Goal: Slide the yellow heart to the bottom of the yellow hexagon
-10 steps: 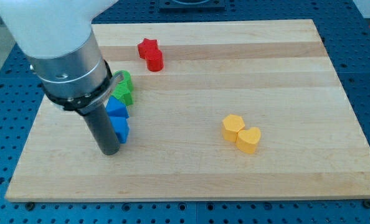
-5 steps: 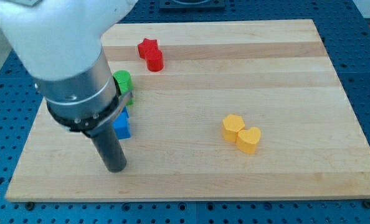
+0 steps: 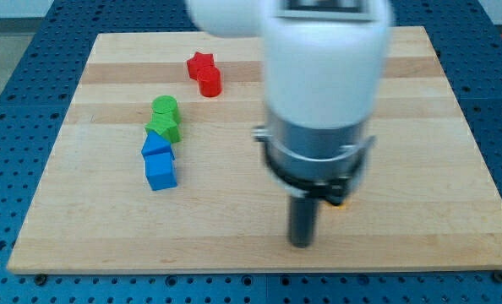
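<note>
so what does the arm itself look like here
A bulky white arm ends in a grey metal collar with a dark band, and a straight dark rod below it. My tip is blunt and round. No cables or markings show clearly.

The board (image 3: 420,101) is pale wood, smooth, with long stripes of grain. The red star (image 3: 202,66), green blocks (image 3: 164,118) and blue blocks (image 3: 158,160) look like matt plastic. My tip (image 3: 300,243) is dark and dull.
</note>
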